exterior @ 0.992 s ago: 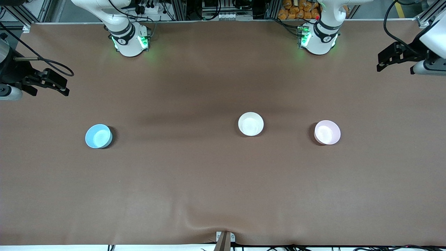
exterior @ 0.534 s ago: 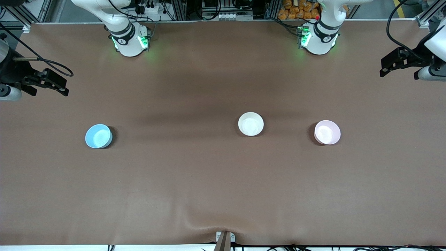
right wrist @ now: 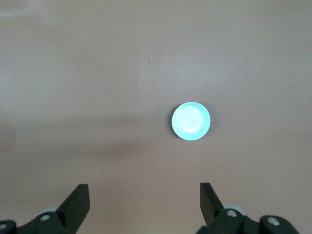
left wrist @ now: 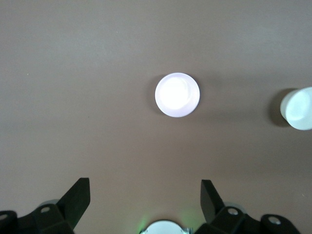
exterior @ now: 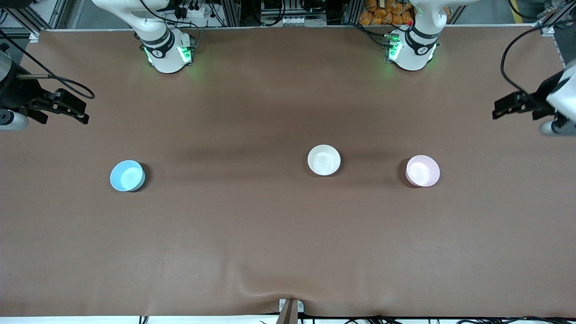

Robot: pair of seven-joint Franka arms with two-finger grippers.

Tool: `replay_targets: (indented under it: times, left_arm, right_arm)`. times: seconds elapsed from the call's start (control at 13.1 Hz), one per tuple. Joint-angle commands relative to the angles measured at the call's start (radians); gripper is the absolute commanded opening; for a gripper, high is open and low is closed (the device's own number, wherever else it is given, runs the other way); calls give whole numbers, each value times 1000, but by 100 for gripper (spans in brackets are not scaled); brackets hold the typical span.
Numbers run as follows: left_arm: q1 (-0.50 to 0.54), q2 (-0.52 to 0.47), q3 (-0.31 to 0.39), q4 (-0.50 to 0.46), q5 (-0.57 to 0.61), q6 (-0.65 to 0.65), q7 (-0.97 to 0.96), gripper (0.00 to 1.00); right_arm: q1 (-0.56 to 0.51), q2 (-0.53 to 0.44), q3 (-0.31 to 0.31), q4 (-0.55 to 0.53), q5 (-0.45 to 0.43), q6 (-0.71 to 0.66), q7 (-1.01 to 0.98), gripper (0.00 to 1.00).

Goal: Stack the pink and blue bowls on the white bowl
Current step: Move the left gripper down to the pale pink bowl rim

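Three bowls stand apart on the brown table. The blue bowl (exterior: 127, 176) is toward the right arm's end, the white bowl (exterior: 324, 159) is near the middle, and the pink bowl (exterior: 422, 171) is toward the left arm's end. My left gripper (exterior: 507, 107) hangs open and empty over the table's left-arm end, apart from the pink bowl. Its wrist view shows the pink bowl (left wrist: 177, 95), the white bowl (left wrist: 298, 108) and the spread gripper (left wrist: 145, 187). My right gripper (exterior: 78, 111) hangs open and empty over the right-arm end. Its wrist view shows the blue bowl (right wrist: 191, 121) ahead of the gripper (right wrist: 144, 190).
Both arm bases (exterior: 168, 54) (exterior: 411, 51) stand at the table's edge farthest from the front camera. The brown cloth (exterior: 270, 234) has a raised wrinkle (exterior: 265, 290) near a clamp (exterior: 290, 308) at the edge nearest the camera. Bare cloth lies between the bowls.
The left gripper has swung toward the front camera's side, along the left arm's end of the table. The right gripper and all three bowls have stayed put.
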Motion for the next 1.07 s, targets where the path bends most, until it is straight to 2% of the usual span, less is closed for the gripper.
replay_targets:
  times: [0.0,0.23,0.46,0.99]
  left_arm:
    - [2,-32,-7,-177,11,169,10,100]
    - [31,-41,-14,-372,11,453,15,100]
    - [35,20,-15,-504,10,709,16,100]
    - [37,287,-15,-512,4,998,16,99]
  right_arm:
    - [-12,-11,7,-9,10,-2,-12,100]
    - [-16,-11,7,-9,10,-2,-12,100]
    - [-14,-11,9,-9,10,-1,-12,100]
    - [-16,-11,9,-9,10,-1,-12,100]
